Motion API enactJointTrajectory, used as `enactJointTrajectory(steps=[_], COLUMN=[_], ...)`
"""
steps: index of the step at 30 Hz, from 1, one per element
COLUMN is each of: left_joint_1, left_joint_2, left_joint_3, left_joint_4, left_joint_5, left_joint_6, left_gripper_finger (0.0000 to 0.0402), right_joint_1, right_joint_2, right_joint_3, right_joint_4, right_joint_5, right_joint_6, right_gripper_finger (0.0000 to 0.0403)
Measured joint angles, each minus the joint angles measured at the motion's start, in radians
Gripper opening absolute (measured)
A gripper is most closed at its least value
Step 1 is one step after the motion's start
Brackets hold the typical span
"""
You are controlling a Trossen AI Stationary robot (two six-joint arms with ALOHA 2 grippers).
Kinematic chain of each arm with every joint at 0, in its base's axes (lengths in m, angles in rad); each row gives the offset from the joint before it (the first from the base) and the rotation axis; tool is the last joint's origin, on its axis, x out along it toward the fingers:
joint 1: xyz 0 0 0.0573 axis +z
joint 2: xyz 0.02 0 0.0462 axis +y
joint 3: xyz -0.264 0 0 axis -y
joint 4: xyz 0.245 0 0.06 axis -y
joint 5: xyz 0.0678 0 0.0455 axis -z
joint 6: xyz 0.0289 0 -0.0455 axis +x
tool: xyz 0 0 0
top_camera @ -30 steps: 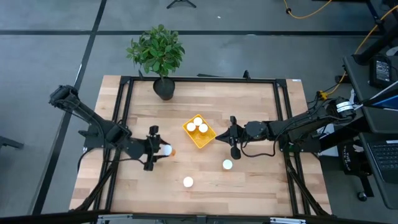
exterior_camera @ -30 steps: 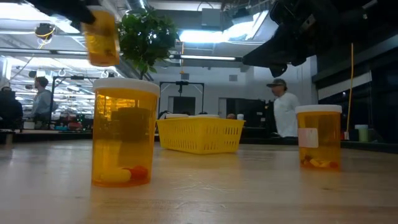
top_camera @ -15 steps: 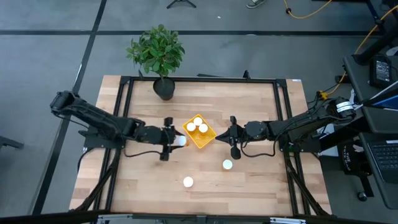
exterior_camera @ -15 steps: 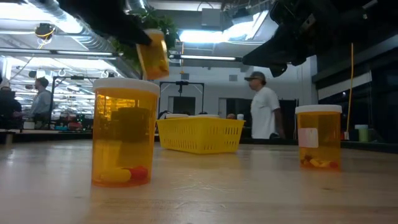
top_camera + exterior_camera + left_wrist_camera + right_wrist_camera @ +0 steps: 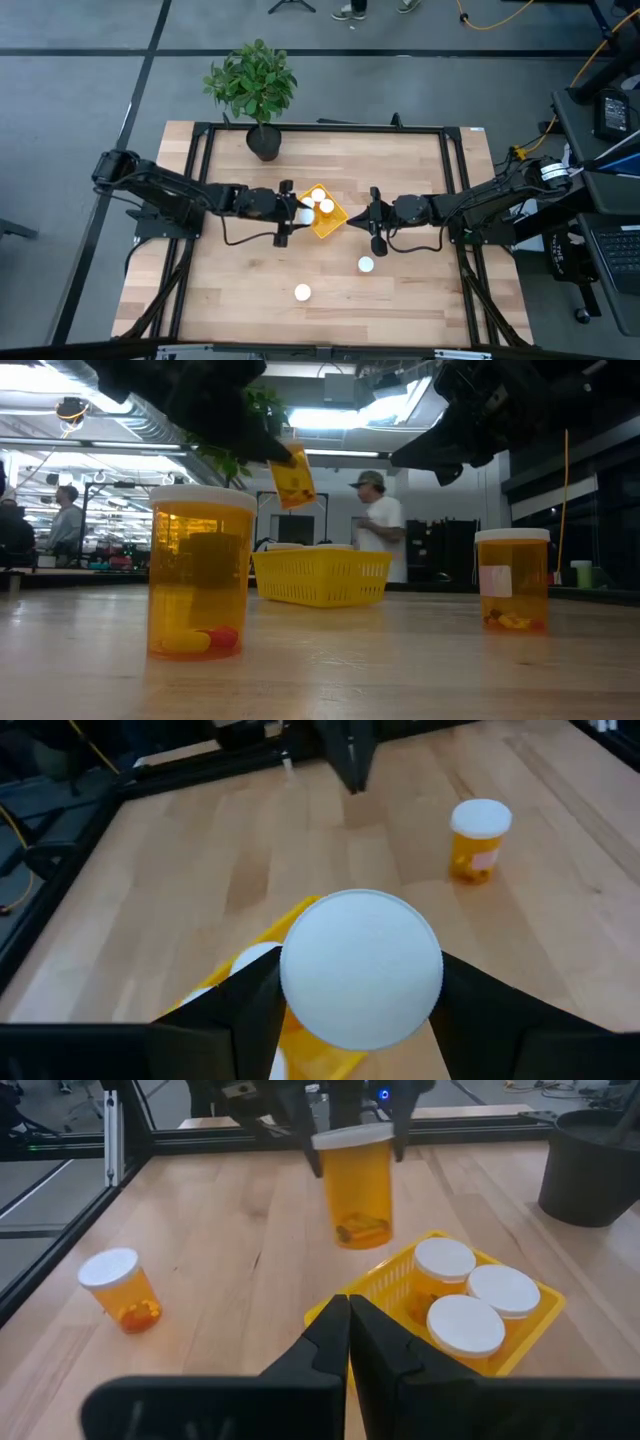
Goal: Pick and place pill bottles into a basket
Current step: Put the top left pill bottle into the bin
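My left gripper (image 5: pixel 293 214) is shut on a pill bottle (image 5: pixel 357 1190) with an orange body and a white cap. It holds the bottle in the air over the left corner of the yellow basket (image 5: pixel 333 225). In the basket stand three more white-capped bottles (image 5: pixel 470 1295). Two further bottles stand upright on their bases on the table, one (image 5: pixel 366 265) near my right gripper and one (image 5: pixel 302 292) toward the near edge. My right gripper (image 5: pixel 366 216) is shut on nothing and hovers just right of the basket. My left gripper pinches the bottle between its two fingers (image 5: pixel 312 1155), just below the cap (image 5: pixel 362 982). The fingers come from the table's left, slanting a little downward. The bottle is lifted clear, cap up and body hanging slightly tilted (image 5: pixel 292 472) above the basket's left corner.
A black pot with a green plant (image 5: pixel 263 142) stands at the table's far edge. A dark metal frame (image 5: pixel 200 180) runs along the table's sides. Bare wood lies left of and in front of the basket. People move about in the room behind (image 5: pixel 380 535).
My left gripper has travelled toward the table's right and slightly down, from the table's left part to the basket's left corner. It has kept hold of the bottle, which has stayed clear of the table. My right arm has kept still.
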Motion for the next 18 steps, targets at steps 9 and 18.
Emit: enactJointTrajectory(steps=[9, 18], left_joint_1=[0.056, 0.065], left_joint_2=[0.02, 0.125], left_joint_3=[0.0, 0.0], left_joint_4=[0.011, 0.06], left_joint_5=[0.043, 0.041], left_joint_6=[-0.003, 0.01], left_gripper_finger=[0.0212, 0.0212], right_joint_1=[0.002, 0.002], right_joint_2=[0.041, 0.054], right_joint_3=[-0.006, -0.006], right_joint_4=[0.015, 0.037], right_joint_5=[0.0, 0.0], right_joint_6=[0.0, -0.003], right_gripper_finger=[0.0016, 0.0016])
